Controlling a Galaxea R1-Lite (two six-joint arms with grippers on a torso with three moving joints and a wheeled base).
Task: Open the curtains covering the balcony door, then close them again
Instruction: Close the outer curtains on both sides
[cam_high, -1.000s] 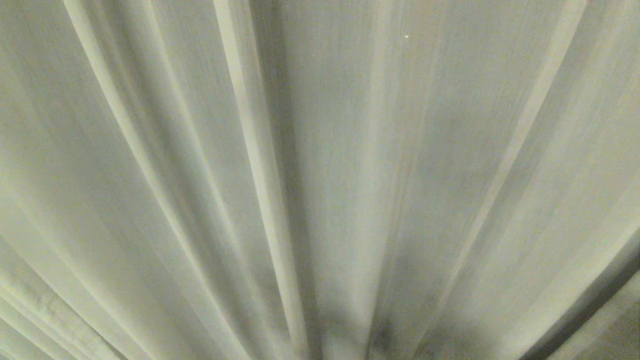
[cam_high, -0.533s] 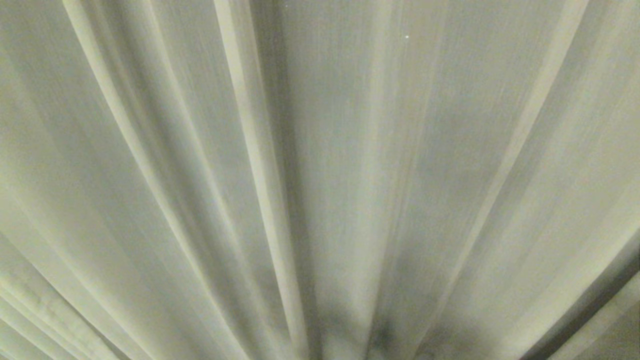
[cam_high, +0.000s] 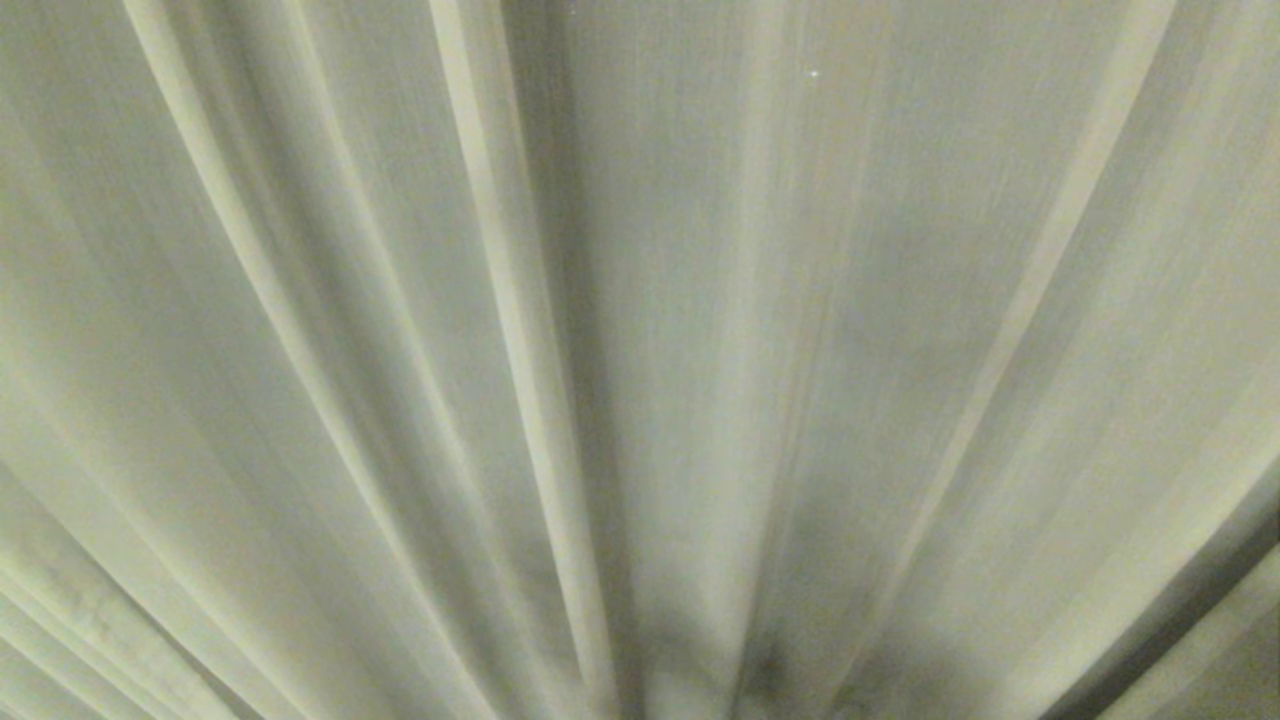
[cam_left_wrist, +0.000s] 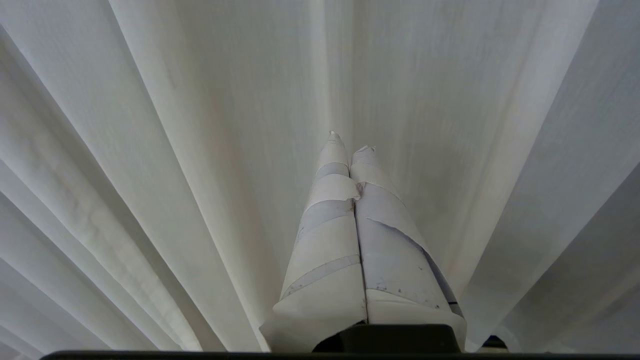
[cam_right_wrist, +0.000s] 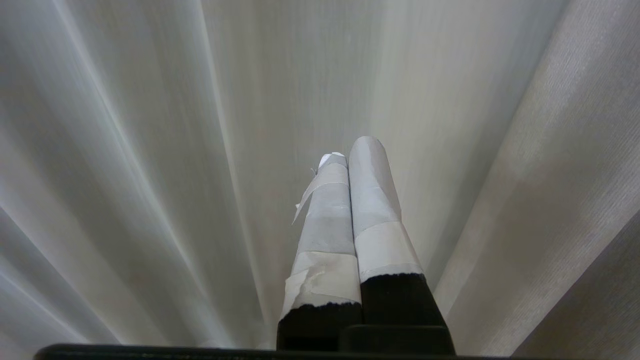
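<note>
The curtains (cam_high: 640, 360) fill the whole head view, hanging drawn, so the balcony door behind them is fully hidden; no glass or frame shows in any view. Neither arm appears in the head view. In its wrist view the left gripper (cam_left_wrist: 350, 145) points at the fabric with its fingers pressed together, grasping nothing; the right gripper (cam_right_wrist: 352, 150) is likewise clenched on nothing, aimed at the cloth. Whether either tip touches the fabric cannot be determined. Judged from this, the opening step is not yet started: no fold is caught. The fabric is cream off-white with a fine woven texture and falls in soft vertical pleats, with shaded troughs between raised folds. Both grippers' fingers (cam_left_wrist: 330, 235) are wrapped in pale tape, wrinkled and peeling at places, probably to soften contact with the fabric.
</note>
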